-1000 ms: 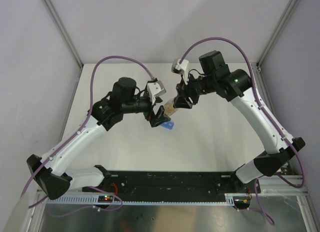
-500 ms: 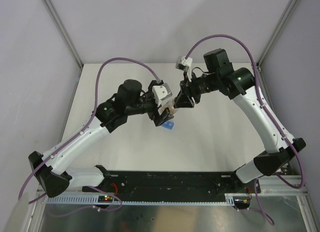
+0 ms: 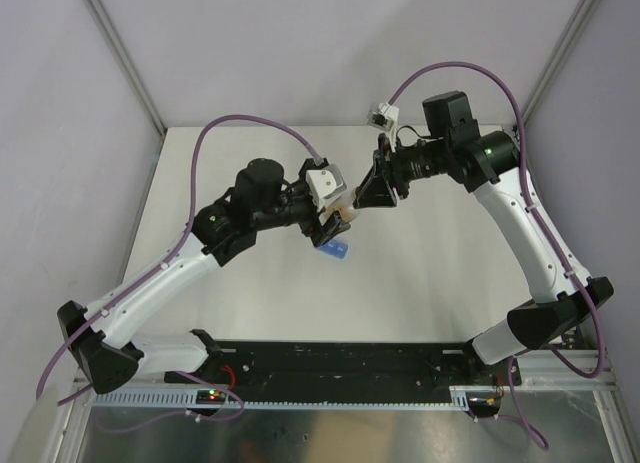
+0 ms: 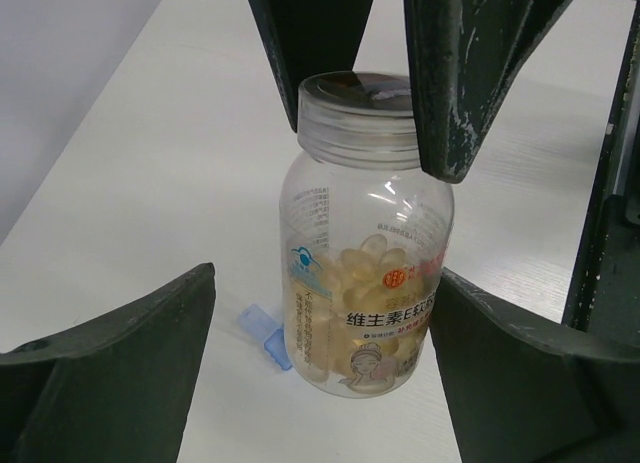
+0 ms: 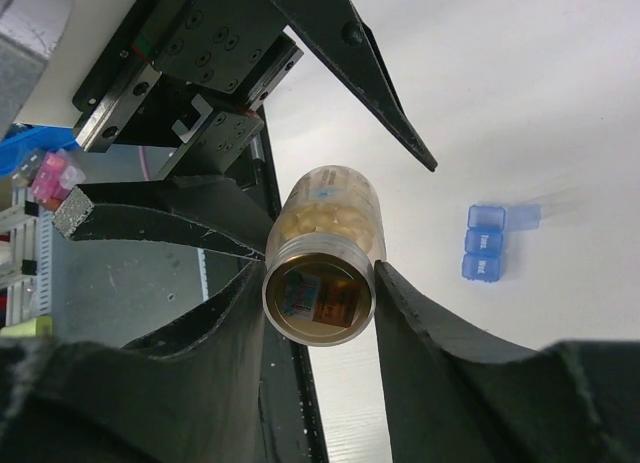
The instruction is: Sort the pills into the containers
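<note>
Right end effector [image 5: 320,275]: pressed onto the clear screw cap [image 4: 365,123] of a clear plastic cylindrical bottle [image 4: 360,233], which it holds off the bench.

Left end effector [image 4: 322,283]: spread, fingers either side of the bottle body. One finger looks to be at the wall and the other is clearly apart, so there's no clamp on it.

My read: this is the set-up for the left to hold the body while the right twists the cap off.

Pale yellow capsules [image 4: 365,268] are all inside the bottle, and the cap is on.

The small light-blue plastic pill box [image 5: 484,243] lies on the white bench [image 3: 450,253], just below and beside the bottle, with neither end effector touching it. Three square compartments show in the right wrist view. One lid seems flipped open to the side, but it's too blurred to be sure. No capsule is visible in any compartment or loose on the bench.

Progress: early, nothing sorted. Left to do:
- Grip the bottle body.
- Take the cap off.
- Tip the capsules out.
- Place them in the compartments.
</note>
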`<state>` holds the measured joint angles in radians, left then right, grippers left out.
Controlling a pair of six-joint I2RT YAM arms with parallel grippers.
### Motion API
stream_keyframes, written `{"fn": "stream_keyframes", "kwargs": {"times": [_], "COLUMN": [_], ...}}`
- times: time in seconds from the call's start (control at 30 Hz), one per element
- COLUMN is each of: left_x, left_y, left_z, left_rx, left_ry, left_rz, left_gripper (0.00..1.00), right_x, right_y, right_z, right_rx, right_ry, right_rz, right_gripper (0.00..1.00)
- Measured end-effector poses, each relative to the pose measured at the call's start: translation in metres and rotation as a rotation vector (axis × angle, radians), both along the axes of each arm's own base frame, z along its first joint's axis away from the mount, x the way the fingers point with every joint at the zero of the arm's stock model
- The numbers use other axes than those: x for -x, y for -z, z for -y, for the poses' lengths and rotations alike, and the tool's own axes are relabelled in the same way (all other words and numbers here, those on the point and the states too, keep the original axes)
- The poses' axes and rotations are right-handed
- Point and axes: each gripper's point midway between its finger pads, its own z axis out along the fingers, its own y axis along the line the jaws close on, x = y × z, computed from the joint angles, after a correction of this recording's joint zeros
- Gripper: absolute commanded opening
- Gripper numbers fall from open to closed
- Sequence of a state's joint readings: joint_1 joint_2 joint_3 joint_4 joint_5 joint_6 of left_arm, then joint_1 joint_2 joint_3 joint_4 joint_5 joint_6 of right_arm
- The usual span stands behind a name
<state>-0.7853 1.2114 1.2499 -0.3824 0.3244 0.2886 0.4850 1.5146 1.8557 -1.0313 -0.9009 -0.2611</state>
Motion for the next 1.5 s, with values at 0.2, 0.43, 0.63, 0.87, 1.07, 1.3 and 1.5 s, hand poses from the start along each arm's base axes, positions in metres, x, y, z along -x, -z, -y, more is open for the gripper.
{"fn": "stream_keyframes", "kwargs": {"times": [0.2,0.43,0.63,0.87,1.07,1.3,1.5], "left_x": [0.001,0.003,0.002,0.005,0.006,0.009,0.017], "left_y": [-0.001,0.003,0.006,0.008,0.009,0.008,0.009], "left_z": [0.002,0.006,0.008,0.010,0.011,0.012,0.015], "left_rx": [0.005,-0.001,-0.006,0.000,0.003,0.017,0.032], "left_ry": [0.004,0.012,0.012,0.018,0.019,0.023,0.050], "left_rz": [0.002,-0.008,-0.017,-0.024,-0.031,-0.055,-0.092], "left_gripper": [0.85,0.83,0.71,0.20,0.00,0.00,0.00], "right_x": [0.000,0.002,0.001,-0.003,-0.003,-0.001,0.003], "right_y": [0.000,0.000,-0.001,-0.003,-0.002,-0.002,-0.003], "right_z": [0.001,0.001,0.001,0.004,0.004,0.005,0.005], "right_rx": [-0.025,-0.041,-0.052,-0.059,-0.059,-0.060,-0.053], "right_ry": [-0.007,-0.019,-0.020,-0.005,-0.002,0.001,-0.007], "right_rz": [-0.030,-0.047,-0.051,-0.043,-0.050,-0.055,-0.043], "right_gripper": [0.00,0.00,0.00,0.00,0.20,0.02,0.00]}}
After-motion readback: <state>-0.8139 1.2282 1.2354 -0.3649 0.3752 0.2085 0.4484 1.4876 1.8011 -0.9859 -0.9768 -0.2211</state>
